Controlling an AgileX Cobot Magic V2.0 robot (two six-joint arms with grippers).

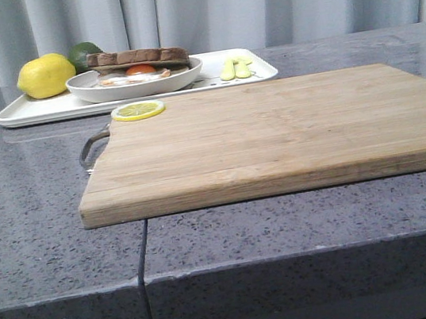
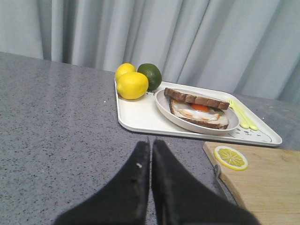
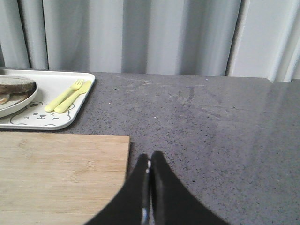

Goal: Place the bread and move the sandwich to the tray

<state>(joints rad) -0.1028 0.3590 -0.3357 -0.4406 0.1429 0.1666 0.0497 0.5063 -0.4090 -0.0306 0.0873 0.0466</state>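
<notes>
The sandwich [image 1: 137, 64] lies in a round white plate [image 1: 90, 88] on the white tray [image 1: 30, 113] at the back left. Its top bread slice [image 2: 196, 99] leans over the fried egg [image 2: 200, 109] and the lower slice. The sandwich also shows in the right wrist view [image 3: 15, 89], with the tray's bear drawing [image 3: 35, 116]. My left gripper [image 2: 151, 143] is shut and empty above the counter, short of the tray. My right gripper [image 3: 150, 157] is shut and empty by the cutting board's far right corner. Neither gripper shows in the front view.
A wooden cutting board [image 1: 273, 134] with a metal handle [image 1: 92, 145] fills the middle of the grey counter; a lemon slice [image 1: 137, 110] lies on its far left corner. A whole lemon [image 1: 46, 76], a lime [image 1: 83, 54] and yellow cutlery [image 1: 235, 68] sit on the tray. Curtains hang behind.
</notes>
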